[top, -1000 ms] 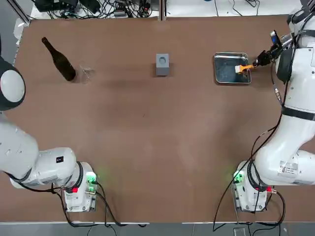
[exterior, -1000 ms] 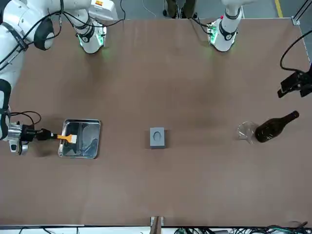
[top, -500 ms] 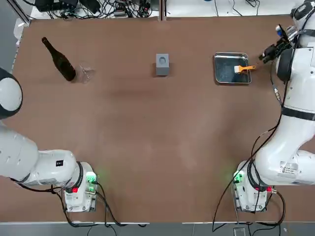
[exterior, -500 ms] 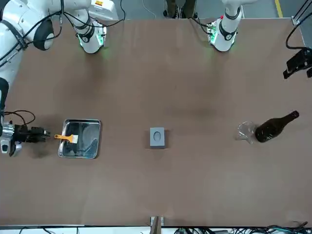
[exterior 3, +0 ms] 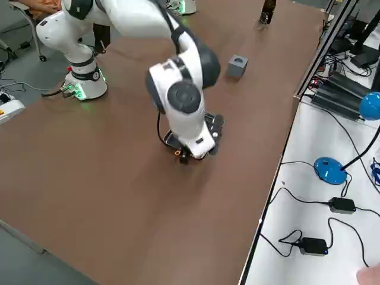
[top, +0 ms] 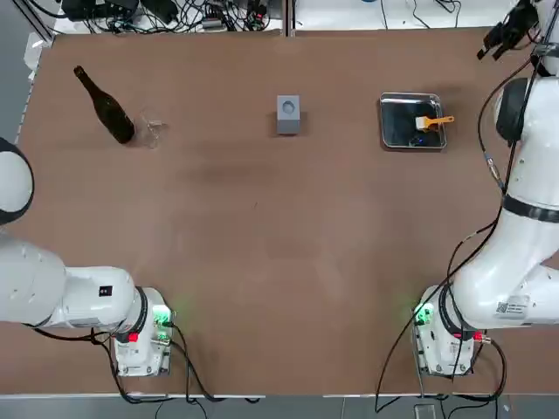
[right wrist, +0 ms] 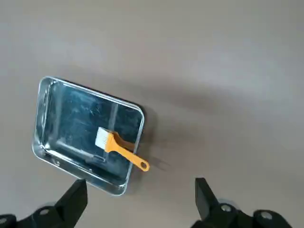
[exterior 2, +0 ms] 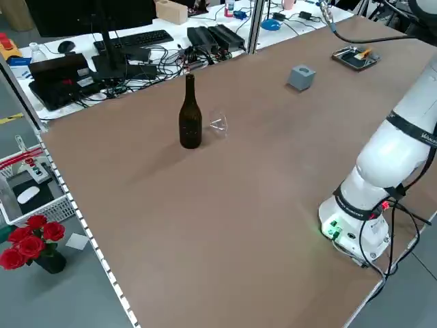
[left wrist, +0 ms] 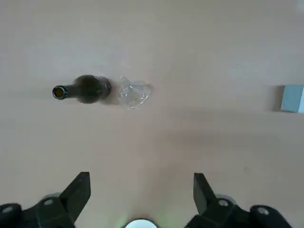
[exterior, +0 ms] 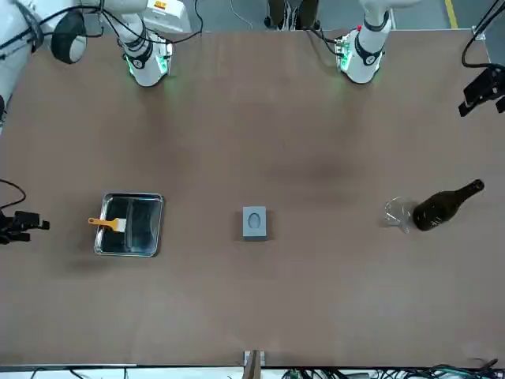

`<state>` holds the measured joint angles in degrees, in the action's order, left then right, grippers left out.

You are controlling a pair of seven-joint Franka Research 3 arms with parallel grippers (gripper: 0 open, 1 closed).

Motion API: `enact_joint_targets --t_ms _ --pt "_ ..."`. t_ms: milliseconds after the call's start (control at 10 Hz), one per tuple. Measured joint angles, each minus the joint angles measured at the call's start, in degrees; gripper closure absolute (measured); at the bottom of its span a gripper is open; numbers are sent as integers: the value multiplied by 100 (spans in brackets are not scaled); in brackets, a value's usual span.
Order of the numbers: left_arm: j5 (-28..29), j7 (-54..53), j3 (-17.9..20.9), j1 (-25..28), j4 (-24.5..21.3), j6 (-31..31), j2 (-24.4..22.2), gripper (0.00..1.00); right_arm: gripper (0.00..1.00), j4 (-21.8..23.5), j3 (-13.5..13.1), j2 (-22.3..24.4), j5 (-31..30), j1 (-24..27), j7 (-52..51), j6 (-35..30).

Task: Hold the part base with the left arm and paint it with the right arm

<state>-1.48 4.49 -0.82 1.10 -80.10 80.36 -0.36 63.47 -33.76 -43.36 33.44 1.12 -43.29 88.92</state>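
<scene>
1. Top view: part base (top: 288, 129) standing on the table (top: 262, 209), above centre in the frame, with recess upward and no gripper touching.
2. Metal tray (top: 395, 138) at upper right; brush (top: 445, 120) resting there, bristles inside, orange handle across the rim.
3. Left wrist view: left gripper (left wrist: 141, 183) open, holding nothing; in the front view, at the right edge, upper part of the frame, well apart from the part base.
4. Right wrist view: right gripper (right wrist: 141, 185) open and empty too; in the top view, near the upper right corner, clear of brush and tray.
5. Done, as far as shown: no hold on the part base, no brush in grip, no obvious paint on the visible faces. Cannot tell about faint or hidden strokes.
6. Left, if at the outset, which seems less likely: gripping the part base on the left, taking up the brush on the right, then painting. Likelier is a finished job with everything set down.
</scene>
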Motion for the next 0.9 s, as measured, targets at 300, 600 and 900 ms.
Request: enact_joint_targets --t_ms 300,600,900 --pt "0 2 -7 1 -63 128 23 4 0 106 1603 1147 -1888 -4 2654 -78" --pt "0 -29 -16 -4 -78 144 40 4 0 819 2454 2116 -2643 22 3672 -96" --pt "0 -120 -19 -9 -98 144 57 4 0 1908 2991 3276 -3029 225 4042 -24"
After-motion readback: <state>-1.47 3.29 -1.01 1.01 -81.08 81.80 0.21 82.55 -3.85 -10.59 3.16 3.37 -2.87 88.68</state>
